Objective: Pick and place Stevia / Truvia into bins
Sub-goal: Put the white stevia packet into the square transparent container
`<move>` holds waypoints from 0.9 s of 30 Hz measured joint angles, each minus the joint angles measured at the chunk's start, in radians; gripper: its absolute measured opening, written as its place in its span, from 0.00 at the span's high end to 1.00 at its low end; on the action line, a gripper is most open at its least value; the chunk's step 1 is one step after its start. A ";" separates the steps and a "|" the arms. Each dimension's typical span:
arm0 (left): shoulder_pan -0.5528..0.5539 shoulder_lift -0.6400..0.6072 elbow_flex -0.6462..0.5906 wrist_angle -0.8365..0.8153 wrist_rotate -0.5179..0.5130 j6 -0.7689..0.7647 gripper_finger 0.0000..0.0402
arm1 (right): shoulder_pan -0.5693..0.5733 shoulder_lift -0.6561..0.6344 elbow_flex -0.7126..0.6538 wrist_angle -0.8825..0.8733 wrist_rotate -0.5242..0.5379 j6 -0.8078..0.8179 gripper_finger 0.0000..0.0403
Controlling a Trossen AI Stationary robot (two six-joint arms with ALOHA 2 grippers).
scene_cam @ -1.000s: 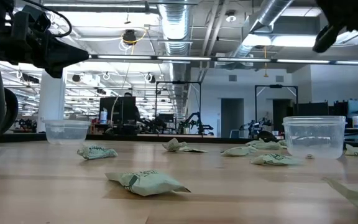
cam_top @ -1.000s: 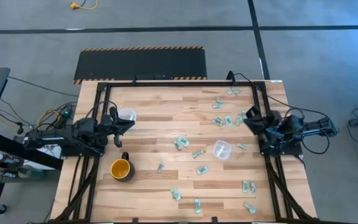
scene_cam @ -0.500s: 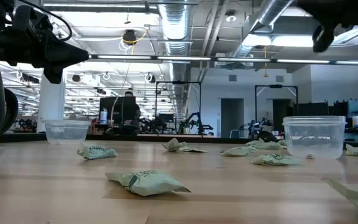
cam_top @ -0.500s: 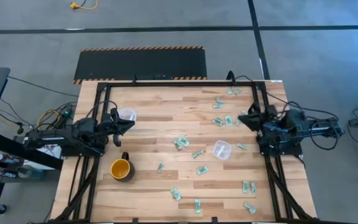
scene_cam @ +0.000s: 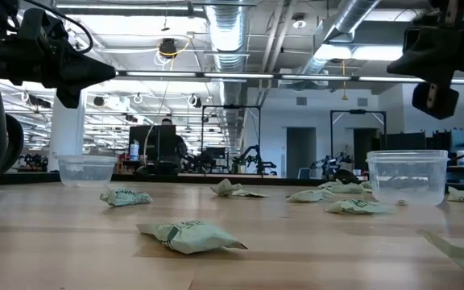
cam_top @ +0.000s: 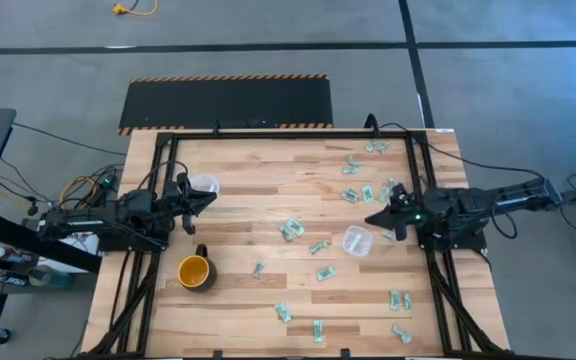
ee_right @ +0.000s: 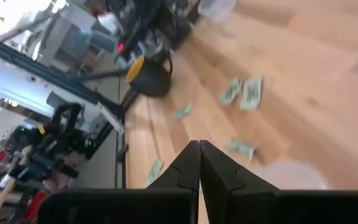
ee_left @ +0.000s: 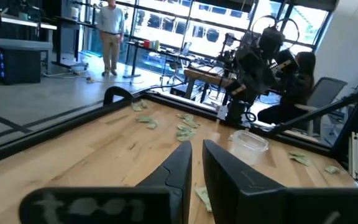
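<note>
From where I sit this looks like the reach before a pick, nothing yet lifted; nearest the low camera a crumpled Stevia sachet (scene_cam: 190,236) lies on the desk (cam_top: 258,175), pale green and white, creased rather than flat, and more of the same are strewn over the middle and right of the boards, a few at the near edge and a cluster toward the far right corner; none appears to sit in either cup, though I cannot see inside them well. The right pincer (cam_top: 375,221) is clenched on nothing, its fingers pressed together in its own wrist view, and it hangs above the desk just beside the right clear cup (cam_top: 357,240), with sachets close by on both sides; I judge the next move calls for it to part its fingers, come down over one sachet and pinch it at an edge, since thin paper lying flat gives little to grip. The left pincer (cam_top: 206,198) waits at the left, near the left clear cup (cam_top: 204,184), fingers nearly together and empty; the yellow mug (cam_top: 195,271) stands nearer on that side, no part of the job.
</note>
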 joint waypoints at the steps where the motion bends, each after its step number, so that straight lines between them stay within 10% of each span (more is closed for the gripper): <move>1: 0.000 0.000 0.000 0.000 0.000 0.000 0.93 | 0.013 0.013 0.000 -0.003 0.000 0.016 1.00; 27: 0.000 0.000 0.002 -0.012 -0.030 0.006 0.93 | 0.413 0.307 0.031 -0.239 0.015 0.702 1.00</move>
